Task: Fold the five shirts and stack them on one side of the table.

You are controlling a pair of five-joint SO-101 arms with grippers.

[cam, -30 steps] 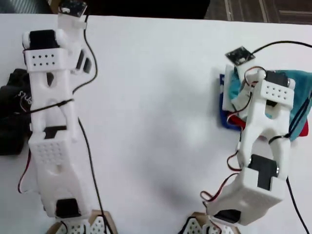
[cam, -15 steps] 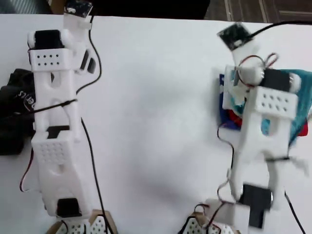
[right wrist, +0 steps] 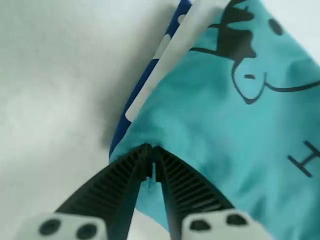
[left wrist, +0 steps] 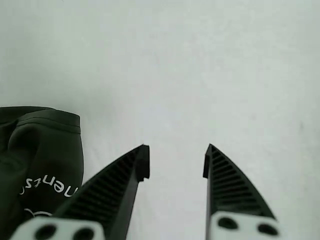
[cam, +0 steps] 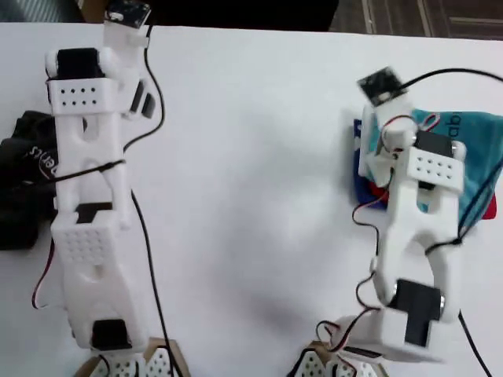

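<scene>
My right gripper is shut on the near edge of a teal shirt with a dark print. That teal shirt lies on top of a pile at the table's right side, over a blue shirt and a red shirt. The blue shirt shows as a strip under the teal one. A black shirt lies crumpled at the left edge beside the left arm. My left gripper stands open over bare table, with the black shirt off to one side.
The white table is bare between the two arms and toward the back. Black and red cables trail along both arms. The table's far edge meets a dark floor.
The right arm rose and swung back, then came down over the pile again; the teal shirt now lies about where it was, with its print showing. The left arm hardly shifted.
</scene>
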